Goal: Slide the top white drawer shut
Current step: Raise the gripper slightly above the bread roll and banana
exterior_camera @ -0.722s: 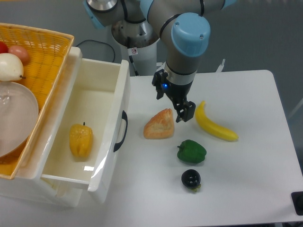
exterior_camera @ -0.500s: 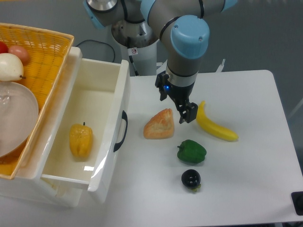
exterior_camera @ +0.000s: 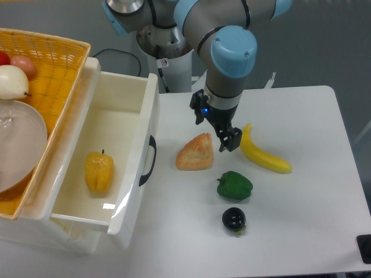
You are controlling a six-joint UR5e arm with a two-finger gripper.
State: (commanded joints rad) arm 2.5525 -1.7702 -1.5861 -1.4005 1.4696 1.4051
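The top white drawer (exterior_camera: 142,159) stands pulled far out to the right, with its black curved handle (exterior_camera: 150,160) on the front panel. A yellow bell pepper (exterior_camera: 99,171) lies inside it. My gripper (exterior_camera: 222,135) hangs over the table to the right of the drawer, between a bread roll (exterior_camera: 195,153) and a banana (exterior_camera: 262,152). It is well apart from the handle. Its black fingers point down and are spread wide apart with nothing between them. The lower drawer is mostly hidden under the open one.
A yellow wicker basket (exterior_camera: 55,63) with a glass bowl and fruit sits on the cabinet at the left. A green bell pepper (exterior_camera: 235,185) and a dark round fruit (exterior_camera: 233,219) lie on the white table (exterior_camera: 307,208) in front of the gripper.
My gripper has barely moved. The drawer and the objects have not moved.
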